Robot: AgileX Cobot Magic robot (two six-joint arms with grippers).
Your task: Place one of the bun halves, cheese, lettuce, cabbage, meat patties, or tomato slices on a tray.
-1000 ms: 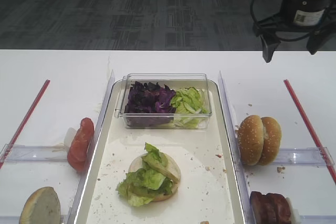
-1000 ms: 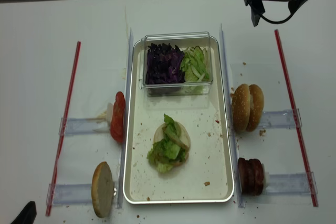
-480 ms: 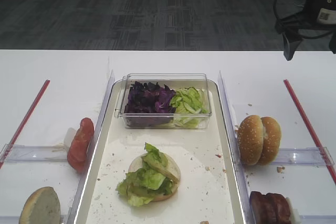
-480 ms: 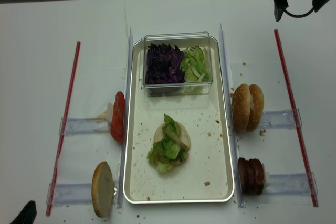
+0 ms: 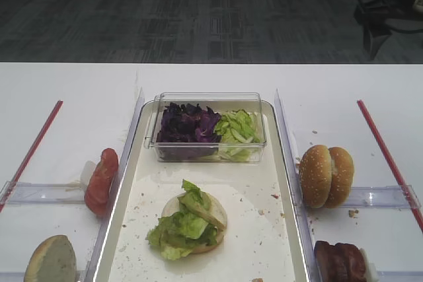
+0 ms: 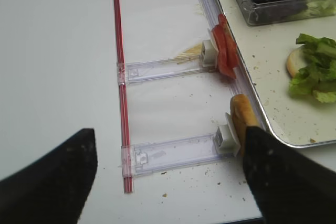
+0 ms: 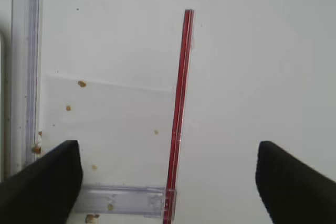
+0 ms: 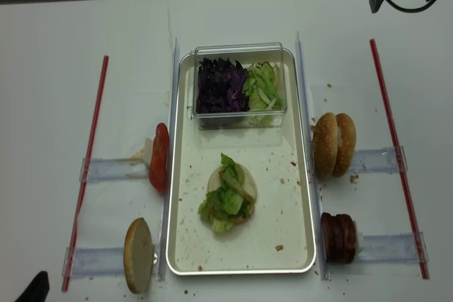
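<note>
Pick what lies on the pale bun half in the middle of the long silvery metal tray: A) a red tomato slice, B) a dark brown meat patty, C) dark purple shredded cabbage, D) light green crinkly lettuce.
D: light green crinkly lettuce sits piled on the pale bun half on the silvery metal tray.

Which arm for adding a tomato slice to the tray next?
Left, probably. The tomato slices stand just outside the tray's left rim, in the open left gripper's view. The right gripper is over the far right edge.

The frame's lower edge crops the dark reddish-brown meat patties (image 5: 340, 263) at lower right and the pale-faced bun half (image 5: 50, 261) at lower left.
</note>
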